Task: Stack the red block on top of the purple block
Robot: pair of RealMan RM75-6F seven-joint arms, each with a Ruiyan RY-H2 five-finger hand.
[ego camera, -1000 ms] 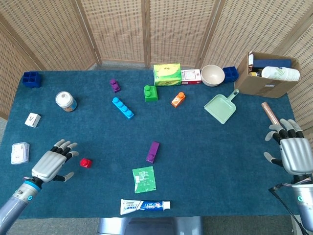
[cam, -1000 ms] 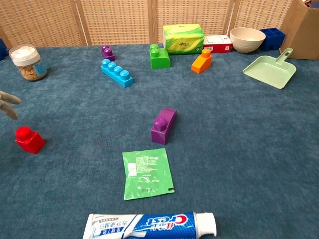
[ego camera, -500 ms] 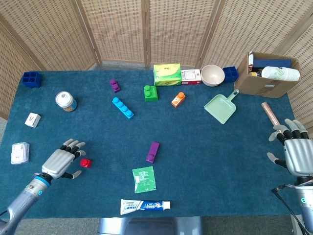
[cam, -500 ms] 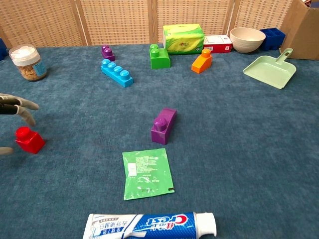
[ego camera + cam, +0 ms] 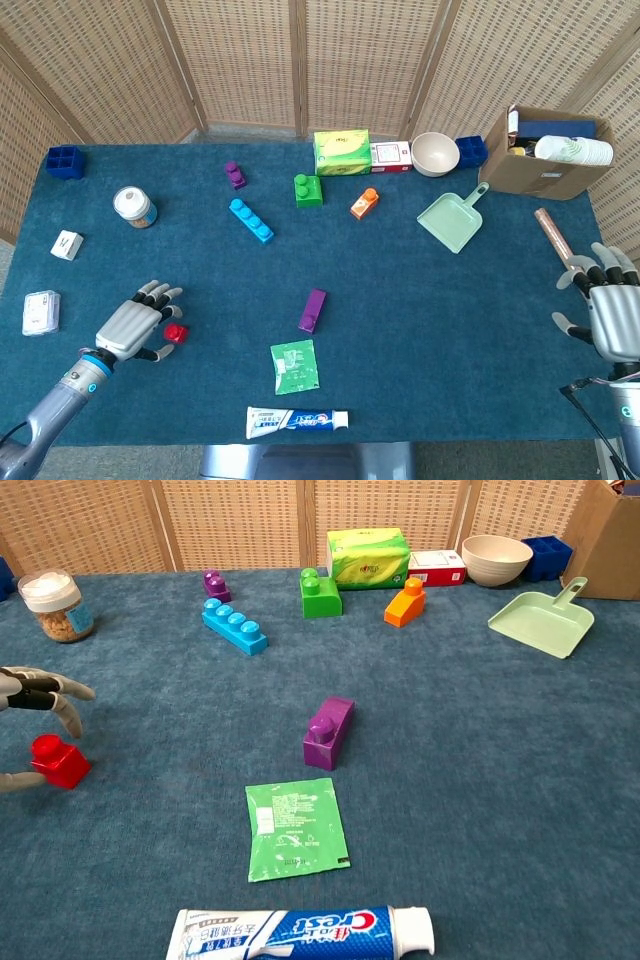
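The red block (image 5: 176, 333) (image 5: 58, 761) sits on the blue cloth at the near left. My left hand (image 5: 133, 326) (image 5: 35, 715) is right beside it with its fingers spread over and around the block, not closed on it. The purple block (image 5: 312, 310) (image 5: 329, 731) lies near the middle of the table, well right of the red one. My right hand (image 5: 612, 306) hovers at the table's right edge with fingers apart and nothing in it; the chest view does not show it.
A green packet (image 5: 294, 366) and a toothpaste tube (image 5: 297, 420) lie at the near centre. Light-blue (image 5: 251, 220), green (image 5: 308, 189), orange (image 5: 364, 202) and small purple (image 5: 235, 175) blocks, a jar (image 5: 133, 206), a dustpan (image 5: 453, 217), a bowl (image 5: 435, 153) and a cardboard box (image 5: 545, 150) stand further back.
My left hand has moved right and forward until its fingers reach the red block. My right hand has drifted slightly right. The blocks have stayed put.
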